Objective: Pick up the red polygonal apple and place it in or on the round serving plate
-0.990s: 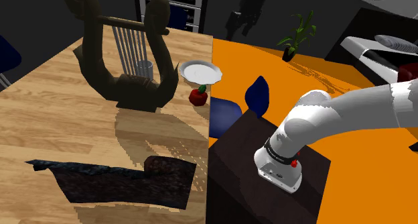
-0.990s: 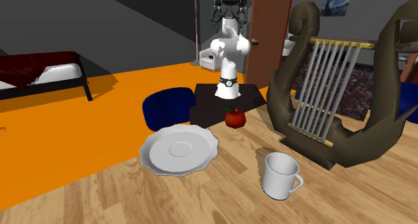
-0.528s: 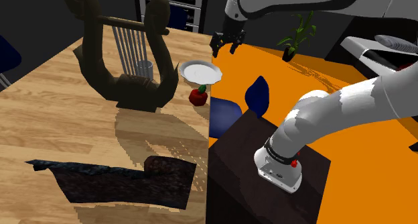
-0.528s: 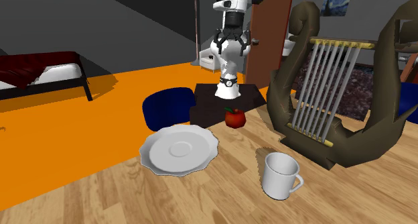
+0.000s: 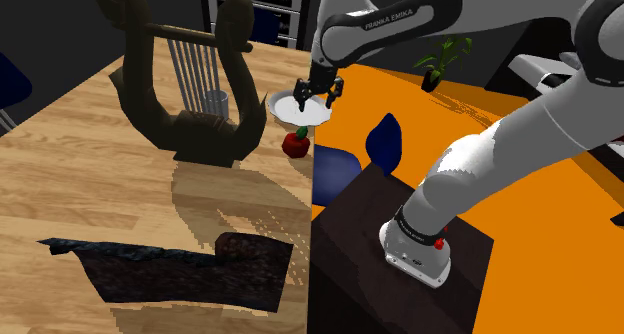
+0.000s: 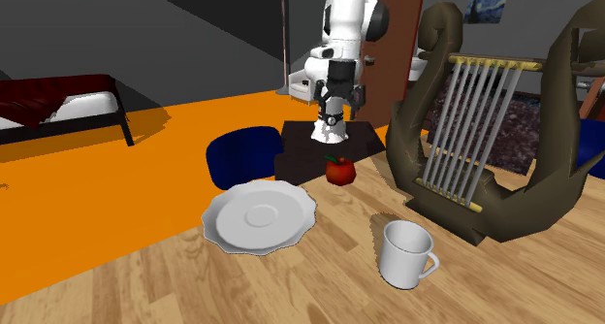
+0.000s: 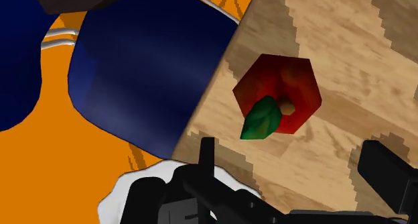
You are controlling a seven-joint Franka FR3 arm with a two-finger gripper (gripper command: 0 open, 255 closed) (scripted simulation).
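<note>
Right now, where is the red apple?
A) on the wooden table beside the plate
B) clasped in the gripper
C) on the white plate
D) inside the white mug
A: the apple rests on the wooden table near its edge, apart from the plate, and the open gripper does not touch it.

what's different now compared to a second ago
The arm swung in and lowered the claw from high up until it hovers above the red apple, open, with nothing grasped. The apple, the white plate, the mug and the harp-shaped ornament stayed where they were.
</note>
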